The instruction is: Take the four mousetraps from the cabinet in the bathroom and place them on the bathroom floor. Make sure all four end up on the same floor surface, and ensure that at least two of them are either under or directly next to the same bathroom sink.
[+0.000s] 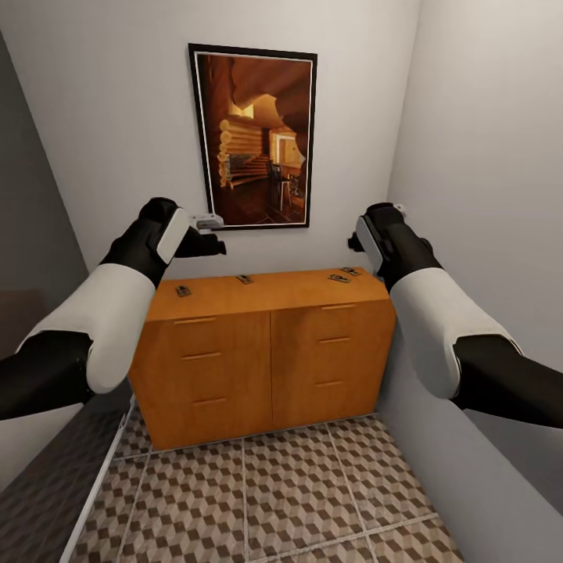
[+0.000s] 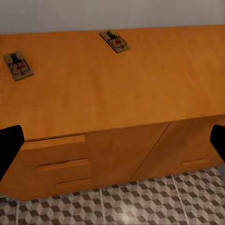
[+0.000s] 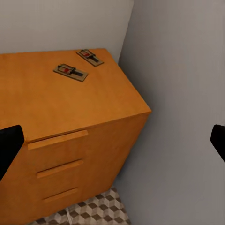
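Nearest you, the bathroom floor (image 1: 258, 500) spreads out in a cube-patterned tile. Past it at twelve o'clock stands the cabinet (image 1: 266, 360), with all four mousetraps (image 1: 183, 291) lying apart along its top, none lifted yet. You are at the approaching step. Your left end effector (image 1: 205, 241) and right end effector (image 1: 356, 238) hover short of the top, each with fingers spread wide and empty. Once closer, I judge, lower one over a trap and pinch its flat plate. A framed picture (image 1: 253, 137) hangs behind; the wall (image 1: 485, 195) at three o'clock crowds your right arm.
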